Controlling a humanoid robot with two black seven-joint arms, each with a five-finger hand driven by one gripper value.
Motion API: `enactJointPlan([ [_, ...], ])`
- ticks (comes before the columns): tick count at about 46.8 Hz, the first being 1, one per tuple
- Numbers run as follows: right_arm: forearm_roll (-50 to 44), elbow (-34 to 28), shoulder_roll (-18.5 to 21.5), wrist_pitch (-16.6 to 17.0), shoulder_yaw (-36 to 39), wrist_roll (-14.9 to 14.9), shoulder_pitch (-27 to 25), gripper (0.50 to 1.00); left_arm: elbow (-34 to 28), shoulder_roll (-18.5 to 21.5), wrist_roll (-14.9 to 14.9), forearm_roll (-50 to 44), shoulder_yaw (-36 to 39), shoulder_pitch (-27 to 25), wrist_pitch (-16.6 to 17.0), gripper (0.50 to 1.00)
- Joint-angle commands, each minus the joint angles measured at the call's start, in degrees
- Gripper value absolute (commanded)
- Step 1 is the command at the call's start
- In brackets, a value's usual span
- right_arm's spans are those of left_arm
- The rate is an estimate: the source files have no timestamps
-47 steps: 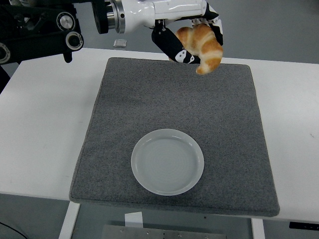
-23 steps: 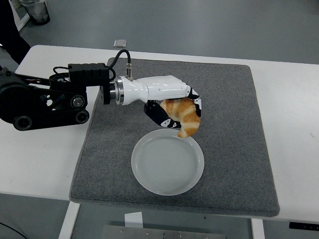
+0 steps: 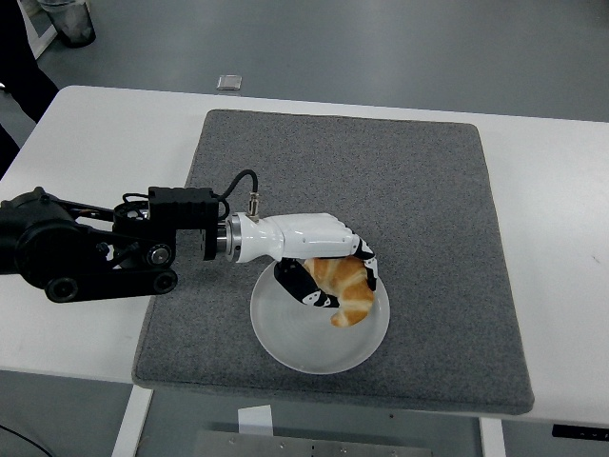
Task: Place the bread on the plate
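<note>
— Bread (image 3: pixel 346 290) is right over the plate (image 3: pixel 285 347) now, a croissant, clamped in the left hand (image 3: pixel 328 271). The fingers (image 3: pixel 303 286) curl over and around it, thumb on the near side. I can't tell from here whether its low tip touches the plate or hangs just above.

— Where on the plate?

— Toward the plate's far right part, not the middle. The plate itself sits on the grey mat (image 3: pixel 428 190), near its front edge.

— So what would you want from it next?

— Bring it down until the croissant rests on the plate, then open the fingers slowly, so the bread doesn't roll off the right rim. A nudge toward the plate's centre first would help, I think. Then lift the hand straight up, so the fingers around the bread don't drag it or tip the plate.

— And the other arm?

— Nowhere to be seen.
</note>
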Motion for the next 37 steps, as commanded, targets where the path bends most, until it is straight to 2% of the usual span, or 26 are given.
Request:
enactJointPlan([
  [1,0.0,0.0,0.0,0.0,0.0,0.0,0.0,0.952,0.1,0.0,0.0,0.0,0.0,0.7,0.0,0.500],
  [17,0.0,0.0,0.0,0.1,0.0,0.0,0.0,0.952,1.4,0.1,-0.2,0.1,-0.4,5.3,0.3,0.500],
  [37,0.0,0.0,0.0,0.1,0.1,0.0,0.0,0.952,3.0,0.4,-0.2,-0.5,-0.7,6.5,1.8,0.500],
])
